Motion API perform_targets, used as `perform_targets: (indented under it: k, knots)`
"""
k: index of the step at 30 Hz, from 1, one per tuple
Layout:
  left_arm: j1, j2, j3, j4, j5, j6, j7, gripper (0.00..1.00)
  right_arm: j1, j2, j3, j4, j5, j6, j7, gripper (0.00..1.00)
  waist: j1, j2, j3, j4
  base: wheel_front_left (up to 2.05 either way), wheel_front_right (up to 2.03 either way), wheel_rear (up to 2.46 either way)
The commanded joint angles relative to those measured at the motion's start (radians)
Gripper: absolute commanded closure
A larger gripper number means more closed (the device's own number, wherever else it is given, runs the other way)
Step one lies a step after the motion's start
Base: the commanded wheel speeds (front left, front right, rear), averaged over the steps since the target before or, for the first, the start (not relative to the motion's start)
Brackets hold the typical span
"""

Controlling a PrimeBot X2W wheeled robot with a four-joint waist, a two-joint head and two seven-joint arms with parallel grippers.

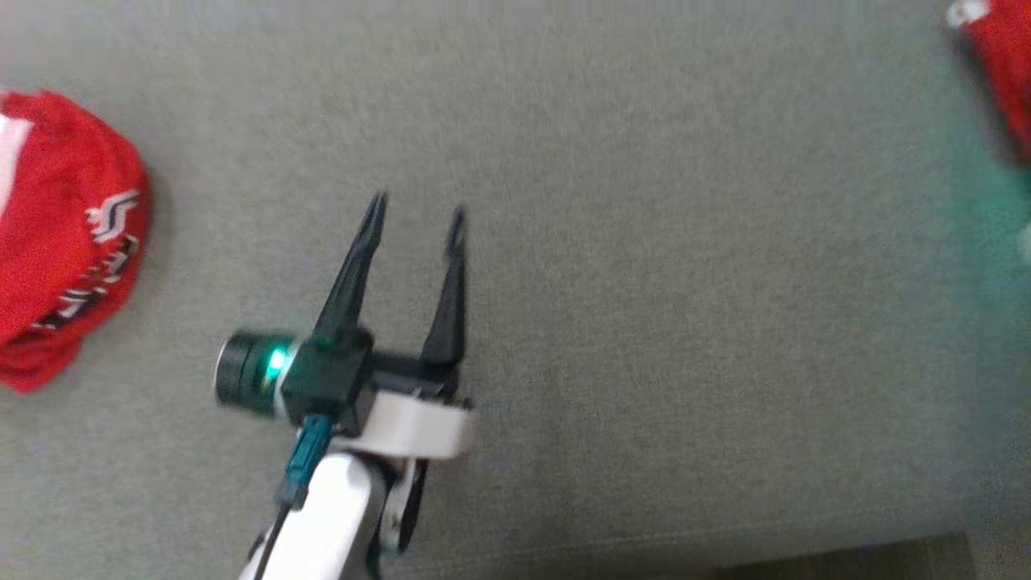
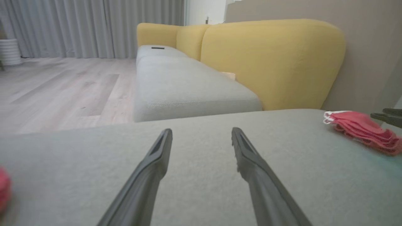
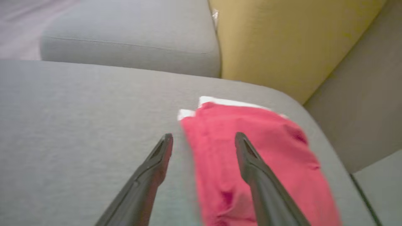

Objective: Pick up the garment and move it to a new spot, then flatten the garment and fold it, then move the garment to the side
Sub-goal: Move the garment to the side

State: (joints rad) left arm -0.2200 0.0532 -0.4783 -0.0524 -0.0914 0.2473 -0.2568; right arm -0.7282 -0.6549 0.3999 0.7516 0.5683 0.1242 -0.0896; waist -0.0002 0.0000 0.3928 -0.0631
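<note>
Your folded garment (image 1: 1007, 64) lies aside at the head view's upper right. The right pincer (image 3: 203, 136) and left pincer (image 1: 418, 205) gape empty, so the task looks about finished.

red garment (image 3: 282, 147) with white trim, grey cushion (image 3: 78, 125), yellow backrest (image 3: 282, 40)

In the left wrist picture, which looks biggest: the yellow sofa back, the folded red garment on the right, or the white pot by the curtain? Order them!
1. yellow sofa back
2. folded red garment
3. white pot, far off, so its true size is unsure
</note>
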Motion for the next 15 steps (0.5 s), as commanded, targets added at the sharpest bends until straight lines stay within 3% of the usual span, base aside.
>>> perform_targets:
  k: [1, 4, 10, 15]
  knots:
    - [0.018, 0.012, 0.041, -0.018, 0.000, 0.007, -0.005, 0.00, 0.056, -0.007, 0.017, -0.024, 0.009, 0.007, -0.017, 0.00, 0.0002, 0.0000, -0.129, 0.027, 0.00, 0.00, 0.00]
    - [0.086, 0.027, 0.074, 0.009, -0.011, 0.016, -0.005, 0.00, 0.131, 0.071, 0.060, -0.055, 0.056, 0.007, -0.022, 0.00, 0.0002, 0.0000, -0.214, 0.034, 0.00, 0.00, 0.00]
    - [0.229, 0.034, 0.164, 0.073, -0.092, 0.008, -0.005, 0.00, 0.270, 0.158, 0.118, -0.111, 0.111, 0.007, -0.115, 0.00, 0.0002, 0.0000, -0.355, 0.055, 0.00, 0.00, 0.00]
    - [0.291, 0.033, 0.249, 0.087, -0.101, -0.003, -0.005, 0.00, 0.367, 0.235, 0.101, -0.144, 0.074, 0.007, -0.169, 0.00, 0.0002, 0.0000, -0.427, 0.063, 0.00, 0.00, 0.00]
